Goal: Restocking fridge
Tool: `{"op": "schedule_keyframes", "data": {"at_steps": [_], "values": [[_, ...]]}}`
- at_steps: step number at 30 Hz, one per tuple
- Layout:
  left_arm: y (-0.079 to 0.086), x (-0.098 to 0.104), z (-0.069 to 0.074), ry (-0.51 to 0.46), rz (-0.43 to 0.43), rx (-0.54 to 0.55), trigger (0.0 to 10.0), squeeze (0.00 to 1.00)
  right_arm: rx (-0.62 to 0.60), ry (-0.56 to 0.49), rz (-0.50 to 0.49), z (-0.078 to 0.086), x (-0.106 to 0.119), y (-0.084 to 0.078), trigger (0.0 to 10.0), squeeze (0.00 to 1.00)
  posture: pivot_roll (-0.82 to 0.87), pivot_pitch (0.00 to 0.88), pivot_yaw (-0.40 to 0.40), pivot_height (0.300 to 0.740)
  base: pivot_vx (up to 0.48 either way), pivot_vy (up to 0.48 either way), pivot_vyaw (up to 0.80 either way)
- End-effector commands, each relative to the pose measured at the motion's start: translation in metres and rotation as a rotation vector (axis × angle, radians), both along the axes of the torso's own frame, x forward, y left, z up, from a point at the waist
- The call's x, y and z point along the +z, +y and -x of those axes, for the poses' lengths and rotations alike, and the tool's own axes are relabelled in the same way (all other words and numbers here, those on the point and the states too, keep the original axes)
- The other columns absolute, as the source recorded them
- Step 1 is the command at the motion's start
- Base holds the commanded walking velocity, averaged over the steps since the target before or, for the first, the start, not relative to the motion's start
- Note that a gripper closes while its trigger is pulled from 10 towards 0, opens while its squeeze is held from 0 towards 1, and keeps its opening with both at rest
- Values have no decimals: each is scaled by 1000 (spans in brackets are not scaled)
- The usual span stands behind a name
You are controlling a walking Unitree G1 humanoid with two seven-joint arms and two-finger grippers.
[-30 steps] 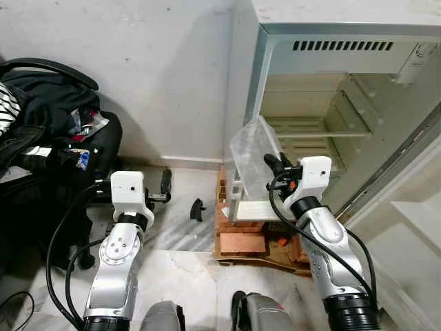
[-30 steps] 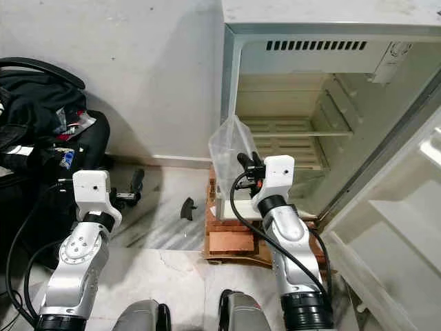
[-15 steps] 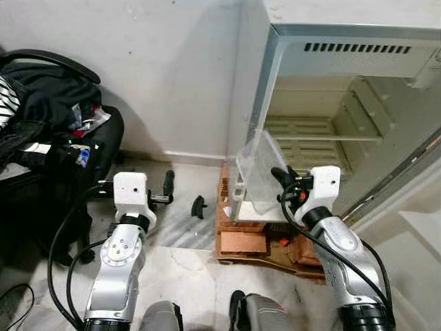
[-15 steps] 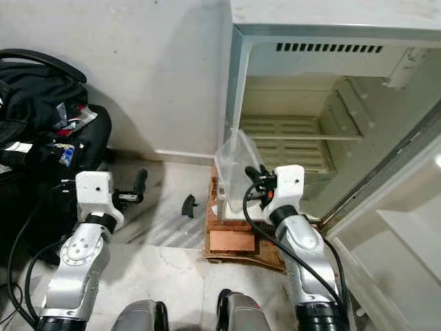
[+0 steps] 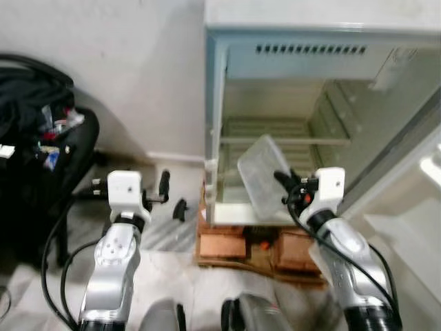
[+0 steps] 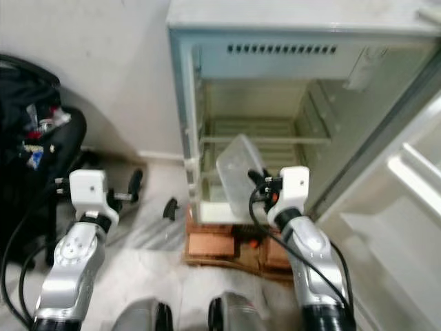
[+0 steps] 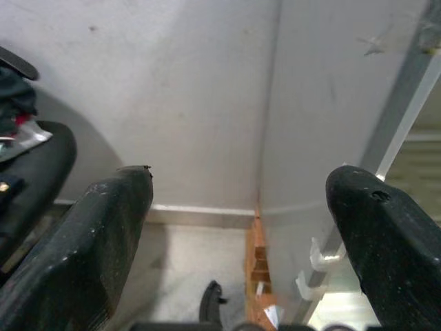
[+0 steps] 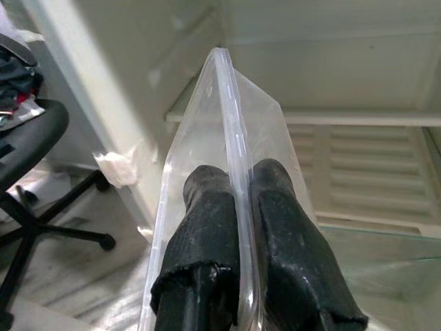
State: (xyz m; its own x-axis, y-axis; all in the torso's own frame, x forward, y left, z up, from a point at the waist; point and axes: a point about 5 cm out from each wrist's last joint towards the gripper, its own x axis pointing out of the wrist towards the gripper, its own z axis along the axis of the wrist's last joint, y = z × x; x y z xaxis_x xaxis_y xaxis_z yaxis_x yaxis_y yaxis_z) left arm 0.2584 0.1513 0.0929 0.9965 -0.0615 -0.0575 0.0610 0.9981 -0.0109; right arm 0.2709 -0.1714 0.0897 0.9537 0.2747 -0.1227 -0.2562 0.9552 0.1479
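Fingers [image 8: 275, 227] of the right gripper [image 5: 284, 185] are pressed together on the rim of a clear plastic container [image 5: 261, 172], one finger on each side of its thin edge. I see the container held tilted in front of the open fridge [image 5: 289, 131], at the level of the lower compartment, just below the shelf [image 5: 282, 140]. The fridge interior looks bare, pale and ribbed at the back. Its door [image 6: 406, 172] stands open on the robot's right. The fridge sits on reddish bricks [image 5: 220, 245] on the floor.

On the left gripper [image 5: 163, 189] the fingers [image 7: 103, 241] are spread wide and hold nothing; that arm is raised beside the fridge's outer side, pointing at the white wall [image 7: 172, 103]. A small black object [image 5: 179, 208] lies on the floor near it. At the far left I see a black office chair [image 5: 41, 152] piled with dark clothing.
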Motion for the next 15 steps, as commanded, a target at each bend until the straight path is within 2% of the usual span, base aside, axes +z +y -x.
{"op": "schedule_keyframes", "data": {"at_steps": [1, 9, 15], "values": [[0, -1, 2, 7, 0, 5, 10000, 0, 0, -3, -11, 0, 1, -2, 10000, 0, 38, 128, -14, 740, 0, 0, 0], [1, -1, 2, 8, 1, 11, 10000, 0, -8, -35, -40, -6, 9, 1, 10000, 0, 38, 127, -12, 740, 0, 0, 0], [4, 1, 2, -4, 4, 18, 10000, 0, -36, -69, -63, -10, 13, 10, 10000, 0, 43, 129, -14, 740, 0, 0, 0]]}}
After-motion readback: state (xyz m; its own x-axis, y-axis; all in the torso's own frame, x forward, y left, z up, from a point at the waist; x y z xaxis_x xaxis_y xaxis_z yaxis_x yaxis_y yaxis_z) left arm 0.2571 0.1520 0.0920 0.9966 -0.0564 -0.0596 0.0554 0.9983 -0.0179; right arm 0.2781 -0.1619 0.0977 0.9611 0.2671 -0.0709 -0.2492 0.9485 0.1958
